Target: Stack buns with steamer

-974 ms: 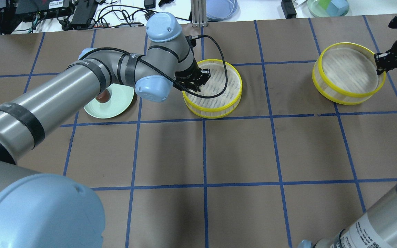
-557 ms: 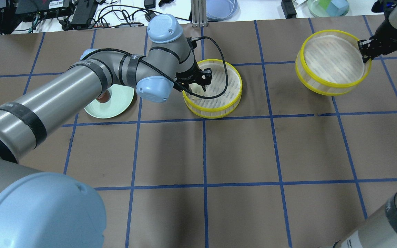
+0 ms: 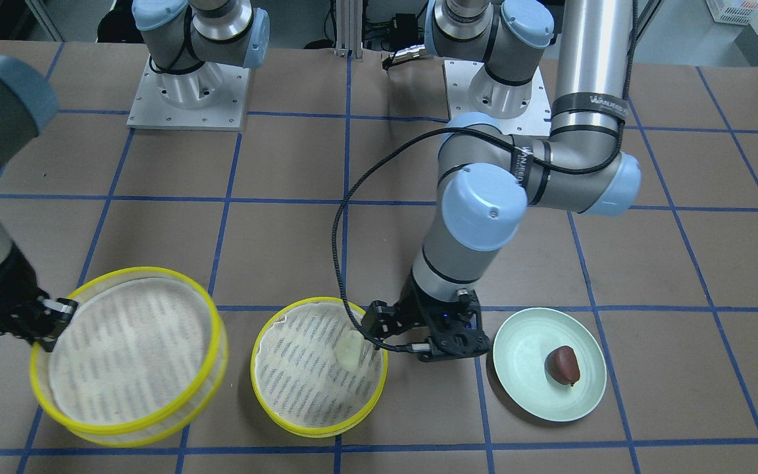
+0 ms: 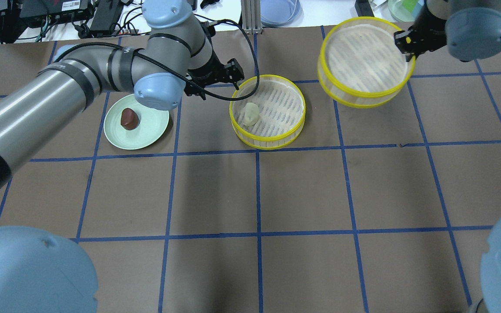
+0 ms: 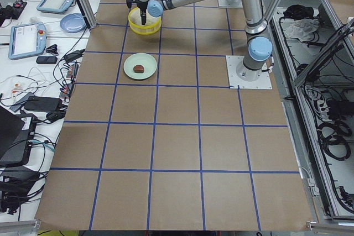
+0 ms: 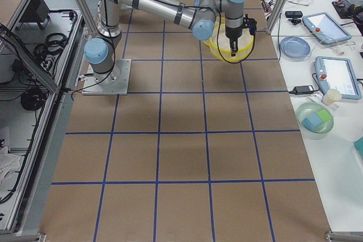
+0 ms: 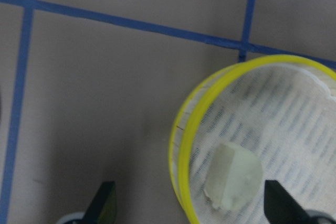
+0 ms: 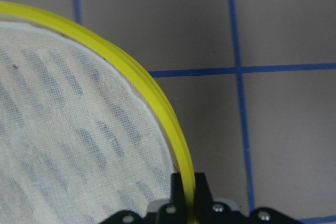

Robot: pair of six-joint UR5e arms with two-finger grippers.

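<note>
Here, my left pincer hangs wide open and empty just beside the steamer tier on the table, where the white bun lies. My right pincer grips the rim of the second tier, held aloft. The brown bun sits on the green plate.

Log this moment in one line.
left gripper open above table tier rim | cream bun in table tier | right gripper shut on empty tier, airborne | brown bun on green plate

plate open from above, left gripper near resting tier rim
</note>
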